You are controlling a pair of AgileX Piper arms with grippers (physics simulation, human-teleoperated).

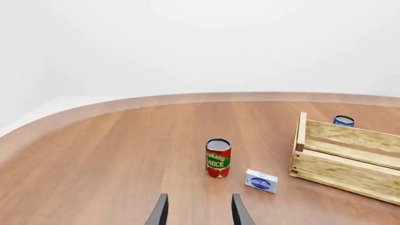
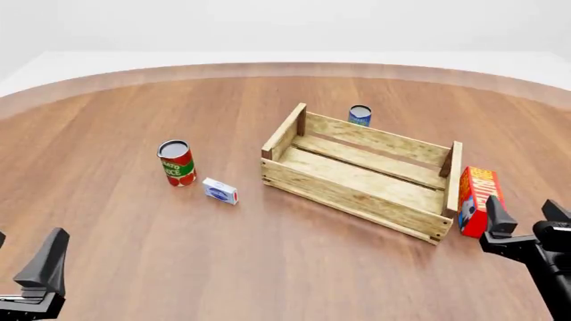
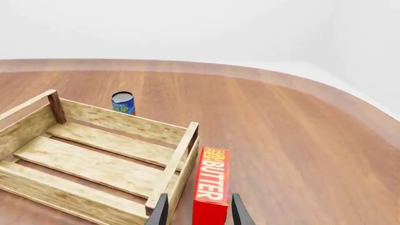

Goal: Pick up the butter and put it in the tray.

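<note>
The butter (image 2: 477,198) is a red-orange carton standing on edge on the table, just outside the tray's right end wall. The tray (image 2: 344,194), a light wooden slat crate with nothing in it, sits mid-table. My right gripper (image 2: 527,217) hovers open just on the near side of the butter. In the right wrist view the butter (image 3: 211,183) appears straight ahead between the fingers (image 3: 161,212), beside the tray (image 3: 112,121). My left gripper (image 2: 23,259) is open at the near left, far from both. At the left wrist view's right edge I see the tray (image 1: 344,168).
A tomato sauce can (image 2: 176,162) and a small white-and-blue box (image 2: 219,190) stand left of the tray; the left wrist view shows the can (image 1: 218,157) and the box (image 1: 261,181) too. A blue can (image 2: 360,115) stands behind the tray. The table's curved far edge runs beyond.
</note>
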